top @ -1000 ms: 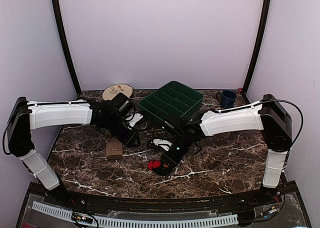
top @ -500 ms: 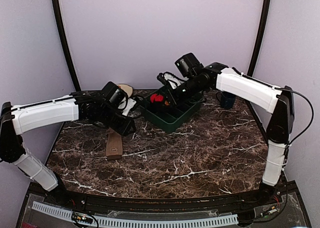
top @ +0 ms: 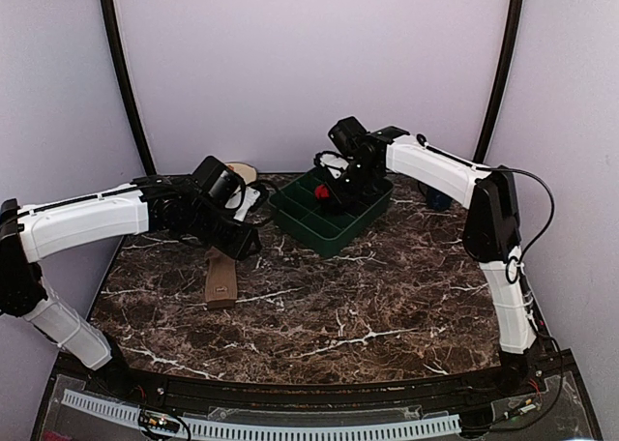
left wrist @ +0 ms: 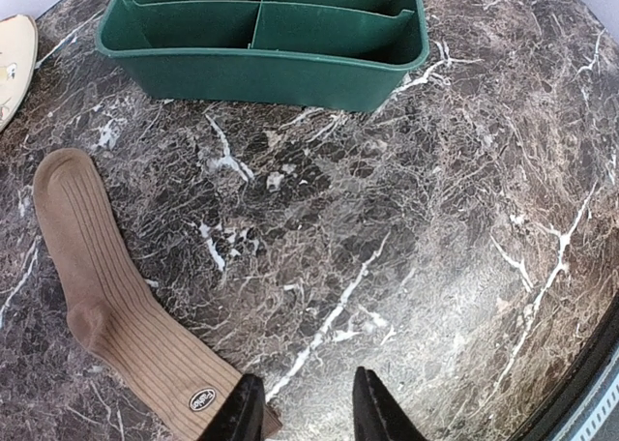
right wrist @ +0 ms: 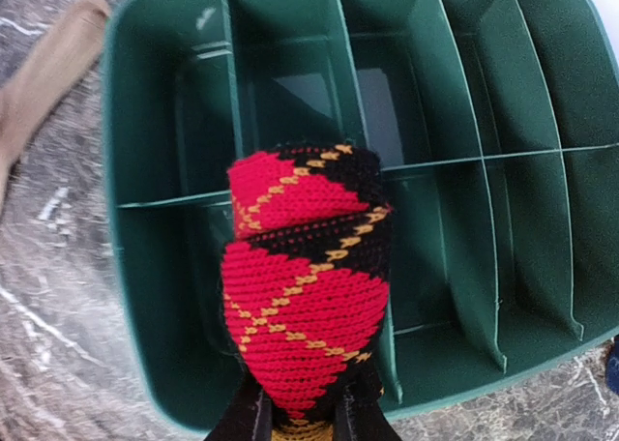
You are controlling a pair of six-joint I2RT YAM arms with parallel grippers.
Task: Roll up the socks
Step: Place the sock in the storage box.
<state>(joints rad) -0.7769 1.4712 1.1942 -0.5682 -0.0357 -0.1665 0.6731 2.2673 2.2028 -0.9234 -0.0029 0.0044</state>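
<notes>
The tan-brown sock [top: 221, 279] lies flat as a long strip on the marble table, left of centre; in the left wrist view it [left wrist: 106, 306] runs from upper left down to my fingers. My left gripper [left wrist: 300, 417] is open, well above the table, behind and to the right of the sock's cuff end. My right gripper [right wrist: 302, 417] is shut on the rolled argyle sock [right wrist: 305, 286], black with red and yellow diamonds, and holds it above the green divided tray [right wrist: 464, 219]. In the top view the bundle [top: 323, 191] shows over the tray [top: 334, 230].
A beige plate [top: 244, 173] lies at the back left, partly behind my left arm. A blue mug [top: 435, 197] stands at the back right, behind my right arm. The tray has several empty compartments.
My right gripper lifted the rolled argyle sock from the table's middle and carried it back over the green tray, then lowered it. My left arm drew back slightly.
</notes>
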